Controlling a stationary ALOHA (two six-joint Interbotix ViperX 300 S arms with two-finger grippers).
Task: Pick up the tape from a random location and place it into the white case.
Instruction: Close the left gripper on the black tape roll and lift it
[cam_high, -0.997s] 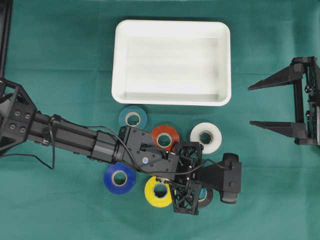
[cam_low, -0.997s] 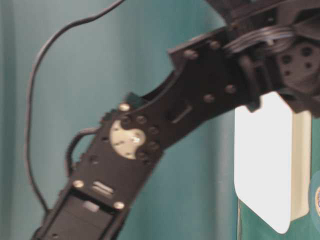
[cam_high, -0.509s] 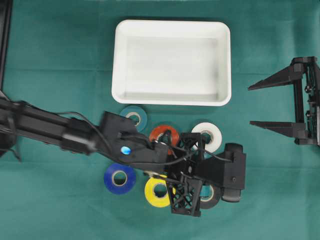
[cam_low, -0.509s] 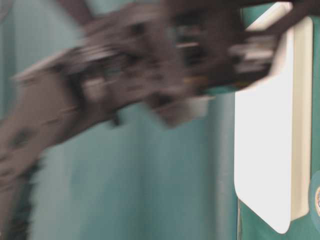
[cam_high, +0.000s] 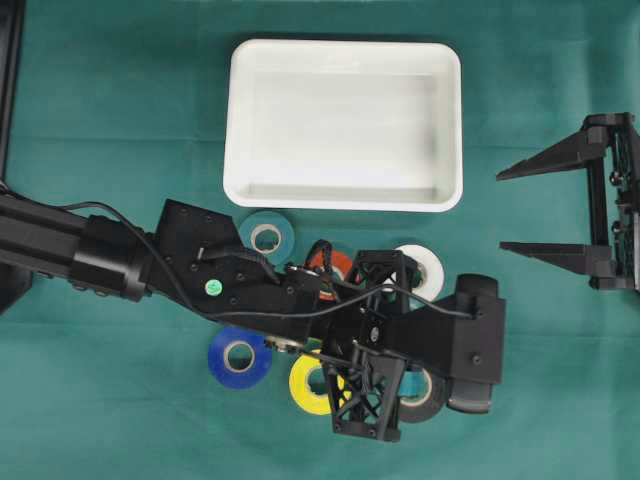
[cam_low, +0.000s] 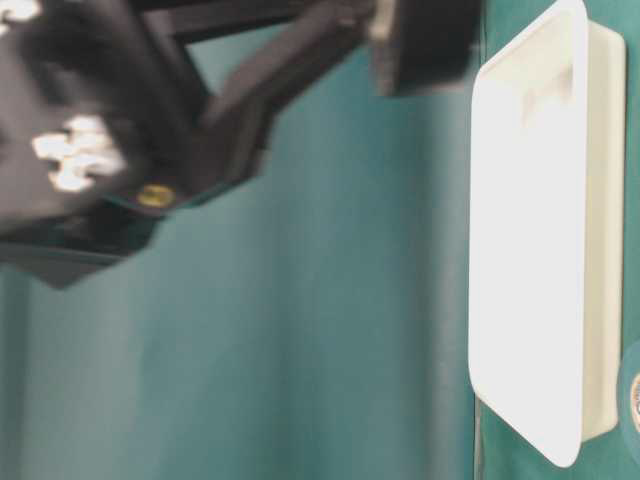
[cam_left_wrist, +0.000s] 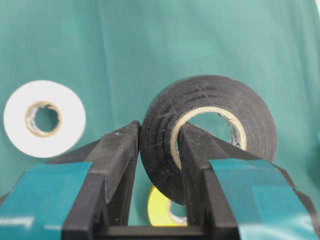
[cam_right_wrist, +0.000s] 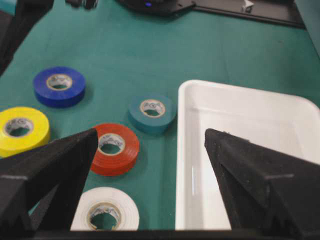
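Since a second ago, our left arm has lifted almost straight up, and the black roll of tape (cam_left_wrist: 207, 135) has come up off the table with it. Our left end effector (cam_left_wrist: 157, 150) is clamped on that roll through its wall: one finger presses the outer face, the other sits inside the cardboard core, so the roll hangs roughly flat and cannot slip sideways. That grip suits a carry, we judge, since the ring is pinned from both sides.

Below the left end effector lies the green cloth-covered table (cam_high: 120, 120). The white roll of tape (cam_left_wrist: 44, 118) lies flat off to its left in the wrist view, and the yellow roll of tape (cam_left_wrist: 162, 210) shows just beneath the held roll. From overhead, the red roll of tape (cam_high: 328, 262), the teal roll of tape (cam_high: 266, 236) and the blue roll of tape (cam_high: 239, 356) lie around the arm, partly covered by it.

The large white rectangular plastic case (cam_high: 232, 120) sits beyond the rolls, well apart from the left end effector, and looks empty. We judge that the way there passes over the red and white rolls, so height matters. Our right end effector (cam_high: 520, 210) waits off to the side with its fingers spread wide, holding nothing, clear of that path.
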